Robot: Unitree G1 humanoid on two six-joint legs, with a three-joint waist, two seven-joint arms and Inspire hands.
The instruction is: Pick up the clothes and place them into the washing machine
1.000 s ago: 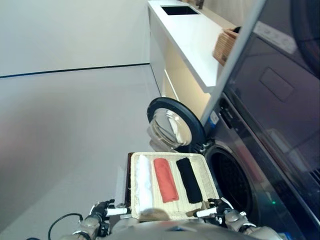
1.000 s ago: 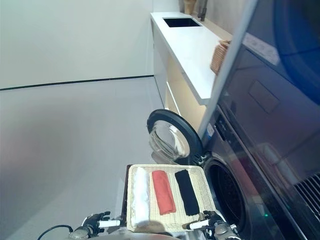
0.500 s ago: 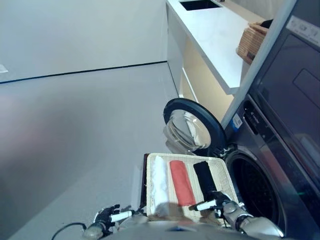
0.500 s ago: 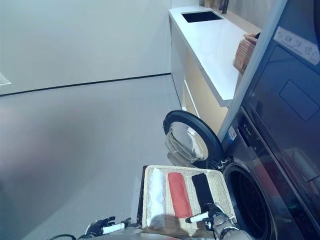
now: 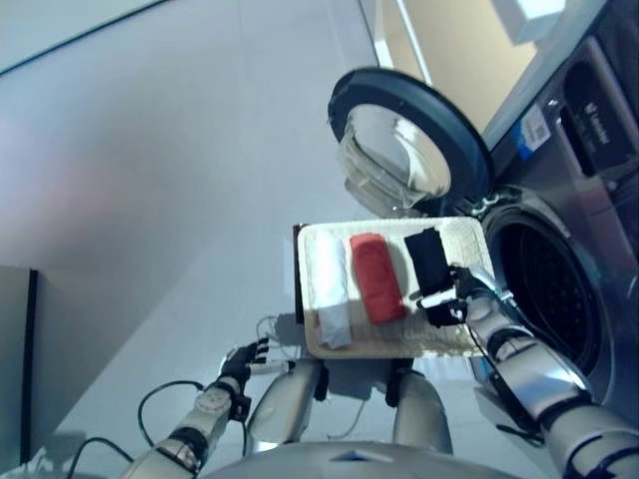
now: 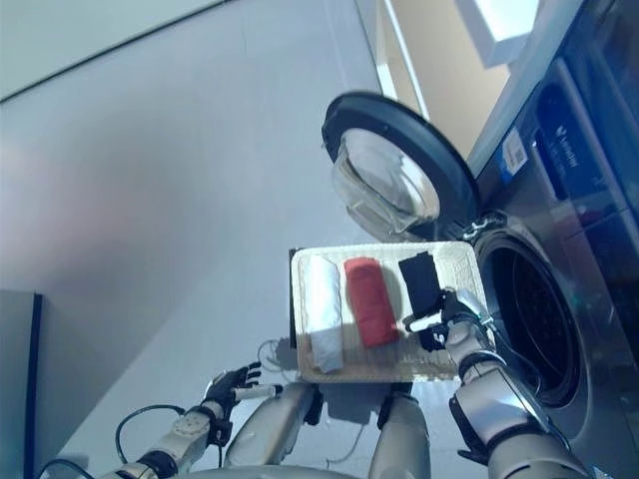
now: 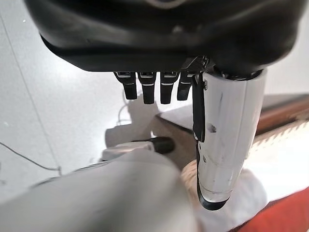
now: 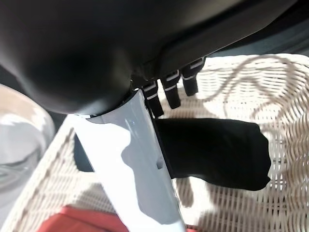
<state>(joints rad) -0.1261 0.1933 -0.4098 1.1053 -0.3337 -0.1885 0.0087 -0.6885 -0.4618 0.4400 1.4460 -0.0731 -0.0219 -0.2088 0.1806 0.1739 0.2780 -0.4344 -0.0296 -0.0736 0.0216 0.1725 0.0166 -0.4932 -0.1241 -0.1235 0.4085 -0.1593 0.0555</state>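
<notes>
Black rolled cloth (image 5: 428,259) lies in the pale woven wicker tray (image 5: 469,344), right under the right hand (image 5: 451,299). That hand hangs over the roll's near end; in its wrist view the fingers (image 8: 166,94) curl down toward the cloth and the white-covered thumb runs across over it, but nothing is wrapped or pinched yet, so I'd call it relaxed and holding nothing. Whether fingertips touch the fabric, cannot tell.

Step in hand, as I judge it: reaching for the first garment. Next move calls for closing fingers and thumb round the black roll, lifting it clear of the tray rim, then swinging it to the hand's outer side into the drum.

Just beside the black roll, on the hand's inner side, sits a red rolled cloth (image 5: 377,276), and past that a white rolled cloth (image 5: 330,292) at the tray's far side from the hand. All three lie side by side, apart from each other, none picked up.

Dark grey front-loading washing machine (image 5: 589,190) stands on the hand's outer side, its round drum opening (image 5: 544,289) showing nothing inside that I can make out. Its round glass door (image 5: 404,150) is swung wide open beyond the tray.

Left hand (image 5: 243,361) hangs low, well apart from the tray, fingers loosely straight, holding nothing.
</notes>
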